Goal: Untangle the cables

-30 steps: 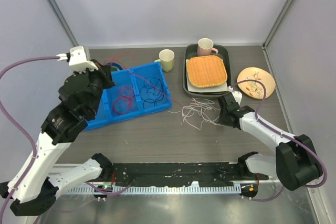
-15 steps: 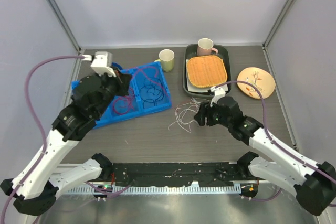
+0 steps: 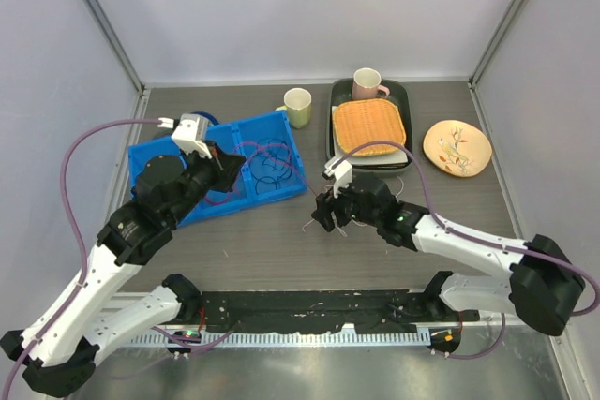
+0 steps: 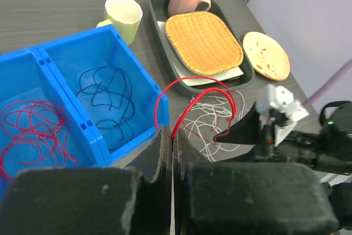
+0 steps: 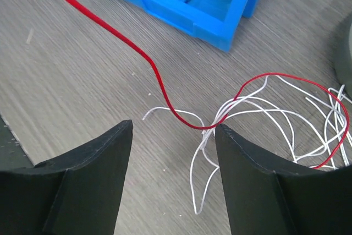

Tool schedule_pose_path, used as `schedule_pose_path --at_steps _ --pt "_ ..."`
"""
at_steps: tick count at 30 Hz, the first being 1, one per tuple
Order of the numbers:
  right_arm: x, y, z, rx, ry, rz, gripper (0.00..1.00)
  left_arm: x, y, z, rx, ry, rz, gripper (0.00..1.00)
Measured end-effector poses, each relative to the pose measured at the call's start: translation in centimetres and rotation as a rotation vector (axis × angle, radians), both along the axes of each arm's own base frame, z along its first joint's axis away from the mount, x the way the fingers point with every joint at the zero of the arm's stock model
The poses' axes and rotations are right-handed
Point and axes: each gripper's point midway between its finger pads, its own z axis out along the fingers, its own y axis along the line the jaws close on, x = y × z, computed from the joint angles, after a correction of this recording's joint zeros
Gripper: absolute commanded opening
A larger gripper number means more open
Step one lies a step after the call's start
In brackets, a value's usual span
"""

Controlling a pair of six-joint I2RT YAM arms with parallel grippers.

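— Ends of the red cable [image 5: 156, 74]?
— Hidden. It arcs thin and bendy ahead of the left claw [image 4: 172, 136], pinched tight in it.
— And the right claw [image 5: 173, 136]?
— Spread wide, holding nothing. White cables [image 5: 264, 113] curl under it on the streaky surface [image 5: 82, 81].

The surface [image 5: 71, 70] is matt grey with a wood grain. The blue bin [image 4: 71, 59] is smooth, glossy plastic. The red cable [image 5: 159, 83] and white cables [image 4: 206, 122] look smooth-coated. The mat [image 4: 203, 42] is woven wicker in a dark, shiny tray [image 4: 155, 9]. The right gripper [image 5: 173, 126] has fingers [image 5: 93, 185] of matt, grainy black plastic.
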Motion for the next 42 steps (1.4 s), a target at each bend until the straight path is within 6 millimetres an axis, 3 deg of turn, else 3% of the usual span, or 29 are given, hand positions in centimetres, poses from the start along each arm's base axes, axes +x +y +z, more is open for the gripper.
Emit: schedule_pose_path --at_steps 4,9,11,12,14,20,24,29,33,36,41,42 --pt "0.9 0.5 -1.6 -0.025 -0.015 -0.015 0.61 -0.1 -0.1 0.6 -0.017 -0.017 -0.008 0.0" --pt "2.1 0.8 -0.6 0.039 -0.093 -0.063 0.54 -0.1 -0.3 0.4 -0.014 -0.009 -0.017 0.0" --pt "2.4 0.8 0.0 0.064 -0.117 -0.08 0.29 0.0 -0.5 0.1 -0.012 0.0 -0.022 0.0" --pt "2.5 0.7 0.3 0.073 -0.128 -0.086 0.1 0.0 -0.7 -0.2 -0.008 0.006 -0.025 0.0" --pt "2.6 0.6 0.7 0.084 -0.139 -0.1 0.01 0.1 -0.7 -0.4 -0.004 0.012 -0.026 0.0" --pt "3.0 -0.4 1.1 0.069 -0.104 -0.186 0.01 0.3 -0.2 -0.3 -0.005 0.006 0.007 0.0" --pt "2.1 -1.2 4.1 0.159 -0.087 -0.227 0.01 0.6 -0.5 -0.8 -0.007 0.013 0.002 0.0" --pt "0.3 -1.2 10.5 0.364 -0.111 -0.194 0.01 0.9 -3.9 -4.2 -0.012 0.063 -0.127 0.0" --pt "-1.3 -1.8 13.9 0.491 -0.131 -0.162 0.01 -0.1 -7.2 -9.8 0.008 0.146 -0.284 0.0" --pt "-2.1 -2.0 14.6 0.536 -0.118 -0.141 0.01 -2.3 -9.3 -13.7 0.044 0.195 -0.394 0.01" --pt "-2.5 -1.6 13.1 0.529 -0.068 -0.134 0.01 -5.0 -13.6 -16.8 0.045 0.186 -0.561 0.01" --pt "-2.4 -1.6 12.7 0.519 -0.059 -0.141 0.01 -5.3 -14.2 -17.3 0.046 0.187 -0.58 0.05"
